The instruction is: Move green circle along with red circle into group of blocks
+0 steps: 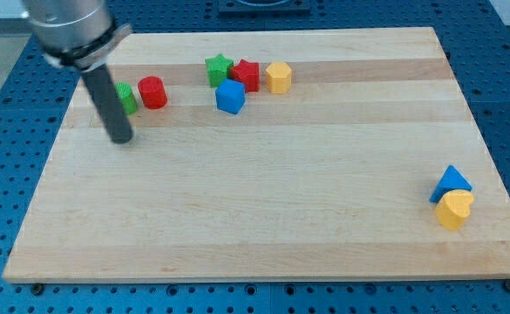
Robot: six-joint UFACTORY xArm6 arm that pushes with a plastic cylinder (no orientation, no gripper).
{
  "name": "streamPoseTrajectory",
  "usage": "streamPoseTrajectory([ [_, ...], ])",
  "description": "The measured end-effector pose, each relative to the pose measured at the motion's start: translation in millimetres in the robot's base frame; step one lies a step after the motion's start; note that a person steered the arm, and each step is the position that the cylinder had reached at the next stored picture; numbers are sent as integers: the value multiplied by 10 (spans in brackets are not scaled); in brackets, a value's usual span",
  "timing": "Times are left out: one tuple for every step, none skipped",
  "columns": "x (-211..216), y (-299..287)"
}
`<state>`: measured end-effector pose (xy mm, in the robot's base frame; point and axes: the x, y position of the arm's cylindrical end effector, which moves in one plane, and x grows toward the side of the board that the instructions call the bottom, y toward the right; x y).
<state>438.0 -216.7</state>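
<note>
The green circle point(128, 98) lies near the board's top left, partly hidden behind my rod. The red circle point(153, 92) sits just to its right, almost touching it. My tip point(121, 138) rests on the board just below and slightly left of the green circle. A group of blocks lies further right along the top: a green star point(219, 69), a red star point(247, 75), a yellow hexagon point(278, 77) and a blue cube point(230, 97).
A blue triangle point(452, 182) and a yellow heart point(454, 209) lie together near the board's right edge, low down. The wooden board point(263, 192) sits on a blue perforated table.
</note>
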Motion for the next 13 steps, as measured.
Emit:
streamPoseTrajectory([
  [122, -266],
  [-204, -510],
  [-709, -566],
  [-709, -566],
  [-709, -447],
  [-726, -57],
  [-780, 345],
  [-816, 658],
  [-816, 711],
  [-816, 972],
  [-827, 1266],
  [-762, 1269],
  [-727, 976],
])
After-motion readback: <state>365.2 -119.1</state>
